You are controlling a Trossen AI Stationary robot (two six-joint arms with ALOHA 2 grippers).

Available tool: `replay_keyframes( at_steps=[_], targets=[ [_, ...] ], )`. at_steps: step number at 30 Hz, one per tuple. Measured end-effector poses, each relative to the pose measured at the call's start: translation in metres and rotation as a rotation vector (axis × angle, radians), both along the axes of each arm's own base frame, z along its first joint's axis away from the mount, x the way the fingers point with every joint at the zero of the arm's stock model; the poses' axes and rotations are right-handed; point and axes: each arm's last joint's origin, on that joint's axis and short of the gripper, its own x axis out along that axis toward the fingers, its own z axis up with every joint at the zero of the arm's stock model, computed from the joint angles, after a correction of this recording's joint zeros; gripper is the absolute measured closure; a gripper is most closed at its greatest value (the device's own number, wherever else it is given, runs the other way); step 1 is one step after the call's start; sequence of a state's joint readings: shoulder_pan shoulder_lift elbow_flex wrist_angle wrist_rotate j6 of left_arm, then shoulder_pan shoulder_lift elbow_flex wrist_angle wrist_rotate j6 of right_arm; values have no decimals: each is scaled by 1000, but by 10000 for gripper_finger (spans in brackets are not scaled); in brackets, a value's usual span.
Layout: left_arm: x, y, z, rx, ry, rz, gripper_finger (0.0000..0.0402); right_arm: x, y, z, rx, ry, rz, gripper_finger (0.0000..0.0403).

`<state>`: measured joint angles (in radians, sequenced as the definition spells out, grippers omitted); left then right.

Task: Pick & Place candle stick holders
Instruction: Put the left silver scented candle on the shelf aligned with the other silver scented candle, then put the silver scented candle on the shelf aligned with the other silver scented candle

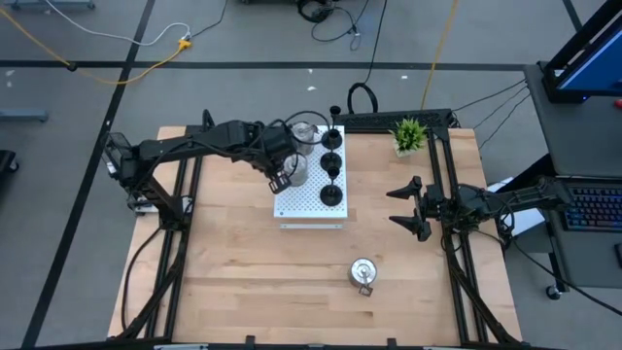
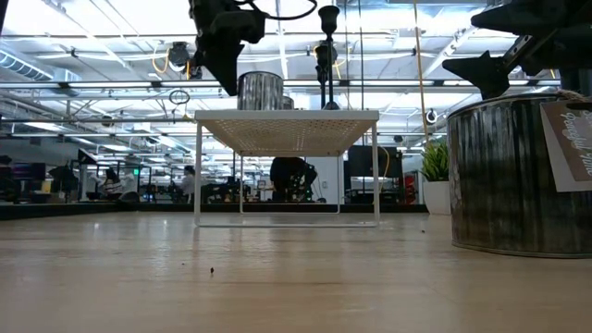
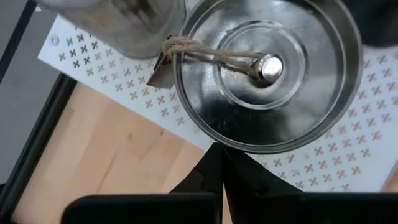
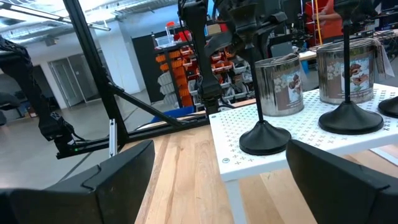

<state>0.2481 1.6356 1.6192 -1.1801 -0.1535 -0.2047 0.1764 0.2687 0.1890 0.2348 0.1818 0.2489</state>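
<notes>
- A wooden table (image 1: 243,282) carries a white perforated board (image 1: 311,199) near its centre, raised on thin legs as the low view shows.
- The left arm reaches in from nine o'clock; the left gripper (image 1: 280,181) hangs over the board's left edge, clenched, its two dark fingers (image 3: 219,180) pressed tip to tip with nothing between them.
- Its wrist view looks straight down on a silver canister just beyond the fingertips, twine and a tag tied to its centre post; whether the tips touch its rim cannot be told.
- A second silver canister (image 3: 118,22) sits just beside it, cut off by the picture's edge.
- The right arm waits at three o'clock; the right gripper (image 1: 413,207) stands wide open and empty, pointing toward the board.
- Three black candle stick holders (image 1: 331,165) stand in a column along the board's right side.
- A third silver canister (image 1: 363,273) sits alone on the table at five o'clock, well apart from the board.
- A small green plant (image 1: 409,134) stands at two o'clock.
</notes>
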Motion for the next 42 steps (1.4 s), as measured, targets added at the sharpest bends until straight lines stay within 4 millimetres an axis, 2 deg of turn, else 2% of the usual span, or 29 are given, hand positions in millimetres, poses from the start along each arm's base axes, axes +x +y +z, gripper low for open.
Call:
replay_keyframes(
  at_steps=[8, 15, 19, 23, 26, 30, 35, 42],
  targets=[
    [5, 0, 2, -12, -58, -6, 382, 0, 0, 0, 0, 0, 0, 46],
    [7, 1, 3, -7, -80, -4, 395, 0, 0, 0, 0, -1, 0, 46],
    [2, 0, 1, -20, -27, -1, 398, 0, 0, 0, 0, -1, 1, 46],
    [-14, -5, 7, -40, 86, 31, 379, 0, 0, 0, 0, -1, 0, 46],
    [-28, -14, 15, -57, 136, 53, 361, 0, 0, 0, 0, 0, 1, 46],
    [-40, -36, 27, -93, 104, 32, 339, 0, 0, 0, 31, -1, 3, 46],
    [-54, -67, 45, -105, 1, -9, 322, 0, 0, 0, 77, -4, 6, 46],
    [-73, -102, 67, -108, -216, -75, 321, 0, 0, 6, 201, -59, 20, 46]
  ],
)
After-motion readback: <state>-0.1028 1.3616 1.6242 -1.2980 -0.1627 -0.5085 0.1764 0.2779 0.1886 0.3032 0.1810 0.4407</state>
